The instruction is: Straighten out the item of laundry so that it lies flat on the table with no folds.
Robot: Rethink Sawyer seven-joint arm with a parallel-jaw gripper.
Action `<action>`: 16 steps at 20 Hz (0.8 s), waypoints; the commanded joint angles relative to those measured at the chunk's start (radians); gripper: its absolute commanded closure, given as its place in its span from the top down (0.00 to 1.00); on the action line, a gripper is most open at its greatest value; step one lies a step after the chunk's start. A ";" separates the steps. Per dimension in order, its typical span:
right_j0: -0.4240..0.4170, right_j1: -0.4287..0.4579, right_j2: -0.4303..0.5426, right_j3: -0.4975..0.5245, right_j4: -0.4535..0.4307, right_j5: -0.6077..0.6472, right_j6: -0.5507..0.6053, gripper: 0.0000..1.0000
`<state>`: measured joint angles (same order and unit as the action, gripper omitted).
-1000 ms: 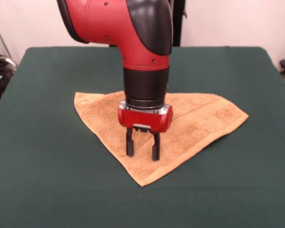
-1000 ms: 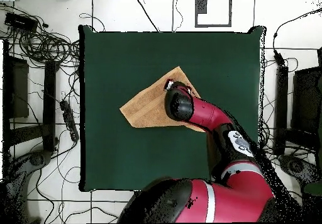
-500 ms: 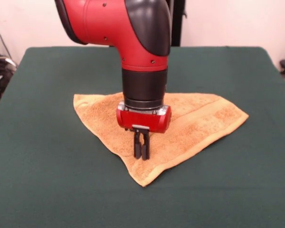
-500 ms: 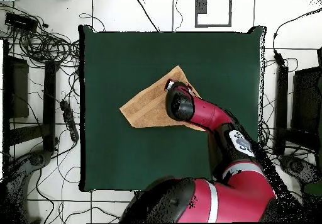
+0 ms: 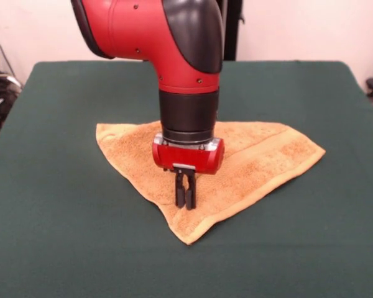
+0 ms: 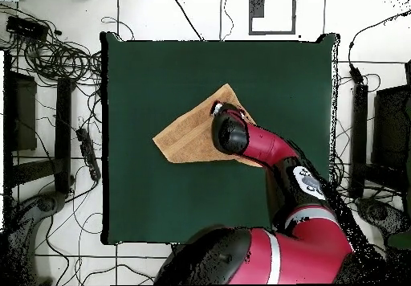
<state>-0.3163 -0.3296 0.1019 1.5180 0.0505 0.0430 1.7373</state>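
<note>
The item of laundry (image 5: 267, 155), an orange-tan towel, lies folded over into a rough triangle in the middle of the green table (image 5: 62, 236), with one point toward the front edge. My gripper (image 5: 185, 203) stands upright on it, just behind that point. Its fingers are shut together with their tips pressed into the cloth, pinching the top layer. In the overhead view the towel (image 6: 186, 138) shows as a tan triangle on the table (image 6: 160, 74). There the arm's wrist (image 6: 229, 134) covers the towel's right part and hides the fingers.
Green cloth lies bare on all sides of the towel. Cables (image 6: 56, 54) and dark equipment (image 6: 20, 110) lie on the floor left of the table, and more gear (image 6: 393, 126) stands to its right.
Earlier the fingers stood open with the tips on the towel. They have since closed together on the cloth, and the arm has stayed in place.
</note>
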 commanded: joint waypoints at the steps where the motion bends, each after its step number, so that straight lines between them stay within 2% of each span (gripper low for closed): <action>1: 0.027 -0.036 0.111 0.005 -0.016 0.084 0.097 0.00; 5: 0.085 -0.185 0.042 -0.016 0.012 0.219 0.092 0.00; 7: 0.117 -0.227 -0.007 -0.059 0.021 0.353 0.083 0.00; 9: 0.123 -0.240 -0.022 -0.096 0.013 0.422 0.068 0.00; 16: 0.065 -0.204 0.069 -0.208 -0.009 0.530 -0.011 0.00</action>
<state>-0.2473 -0.5310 0.0768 1.4234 0.0482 0.4312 1.7373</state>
